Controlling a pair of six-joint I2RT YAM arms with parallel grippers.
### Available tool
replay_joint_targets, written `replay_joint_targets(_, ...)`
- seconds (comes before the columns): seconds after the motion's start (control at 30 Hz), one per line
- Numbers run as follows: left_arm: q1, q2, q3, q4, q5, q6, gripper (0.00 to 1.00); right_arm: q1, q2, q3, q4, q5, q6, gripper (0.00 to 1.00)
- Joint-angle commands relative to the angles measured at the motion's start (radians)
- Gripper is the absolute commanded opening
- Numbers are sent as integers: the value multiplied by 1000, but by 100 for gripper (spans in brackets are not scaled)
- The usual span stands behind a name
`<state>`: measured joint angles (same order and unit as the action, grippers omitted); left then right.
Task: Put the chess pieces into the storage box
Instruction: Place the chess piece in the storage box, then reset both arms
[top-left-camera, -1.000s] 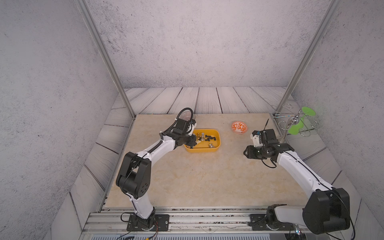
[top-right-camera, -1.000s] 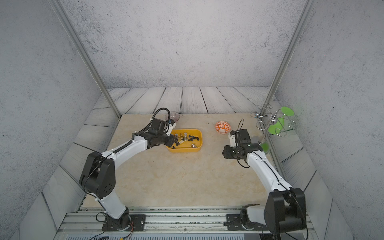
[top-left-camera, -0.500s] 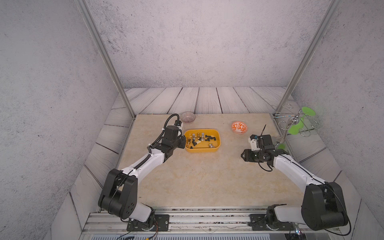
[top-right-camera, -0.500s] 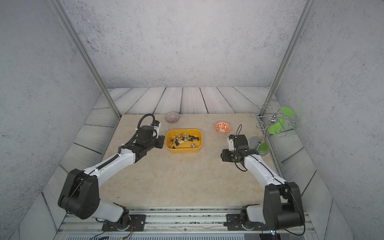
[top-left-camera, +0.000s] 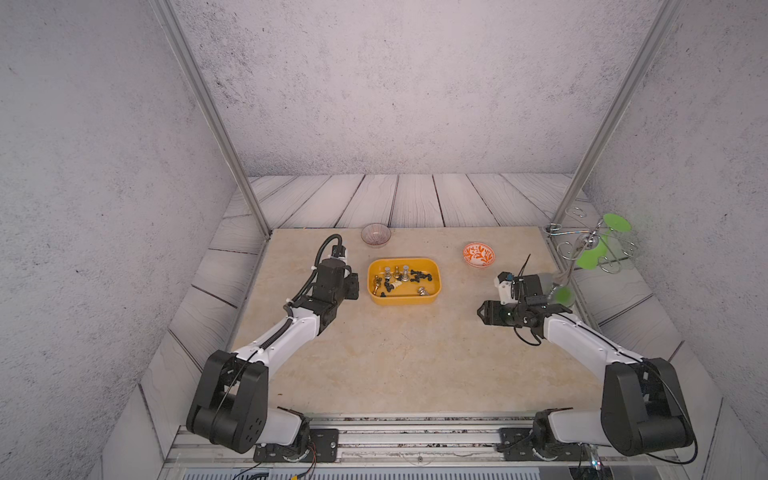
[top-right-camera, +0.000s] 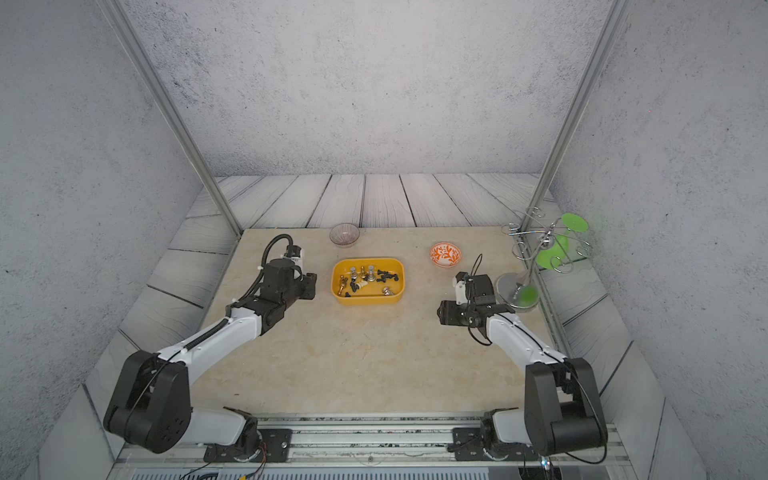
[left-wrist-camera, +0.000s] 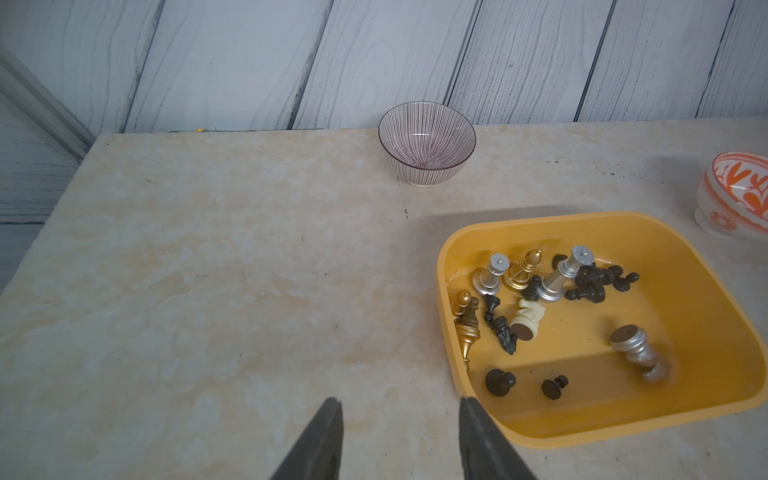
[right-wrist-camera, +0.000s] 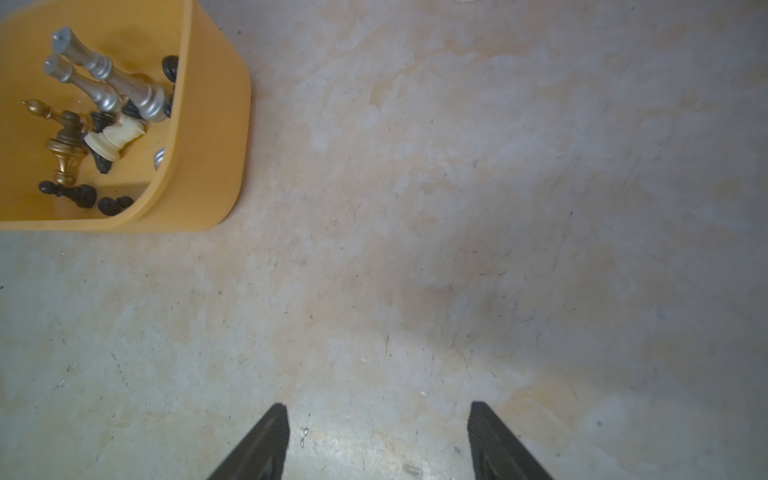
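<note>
Well, in both top views the storage box (top-left-camera: 404, 301) sits on the bench (top-left-camera: 395, 365) toward the middle of its far edge, with the chess pieces (top-left-camera: 400, 277) lying inside it. I can spot none loose on the stone, though my arms hide some of it. My left gripper (top-left-camera: 353, 286) hangs just beside the box's left end. My right gripper (top-left-camera: 483, 313) is well apart from it, nearer the right edge. A ribbed glass bowl (top-left-camera: 376, 235) stands at the far edge, and an orange-and-white bowl (top-left-camera: 478, 254) toward the far right corner. A wire stand (top-right-camera: 540, 249) rises at the right edge, its round base just behind my right wrist.

From my left wrist, my fingers (left-wrist-camera: 328, 432) are parted a moderate way with only bare bench between them. One tip is very near the box's corner. Silver, gold, black and one cream piece lie jumbled in the box (left-wrist-camera: 582, 428), some tipped over.

From my right wrist, my fingers (right-wrist-camera: 266, 440) stand wide apart, and nothing is in them. Only one end of the box (right-wrist-camera: 208, 124) shows.

I judge the sorting done or nearly so. The risk now is clumsiness. A sideways swing of my left fingers could shove or tip the light box and spill pieces. Pulling my right arm back carelessly could knock the stand over.
</note>
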<state>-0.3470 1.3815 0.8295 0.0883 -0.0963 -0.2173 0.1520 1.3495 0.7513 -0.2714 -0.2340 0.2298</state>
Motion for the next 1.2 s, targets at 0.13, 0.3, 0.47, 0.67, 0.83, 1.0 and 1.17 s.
replay_joint_targets(0.13, 15, -45, -27, 46, -11, -21, 66, -3, -3, 0, 8, 4, -15, 76)
replay_joint_targets(0.3, 19, -54, -39, 47, -19, -25, 75, -2, -15, -3, 4, 15, -20, 82)
replay_joint_targets(0.47, 21, -64, -53, 48, -45, -19, 99, -3, -19, 0, 3, 32, -29, 99)
replay_joint_targets(0.67, 26, -94, -86, 58, -120, 16, 99, -3, -4, 17, 5, 76, -50, 99)
replay_joint_targets(0.83, 49, -123, -123, 70, -206, 55, 99, -4, 0, 27, 37, 133, -58, 99)
replay_joint_targets(1.0, 118, -148, -187, 106, -254, 55, 99, -6, -17, 12, 132, 213, -122, 99)
replay_joint_targets(1.17, 220, -141, -204, 103, -232, 7, 99, -12, 4, -95, 396, 284, -220, 99)
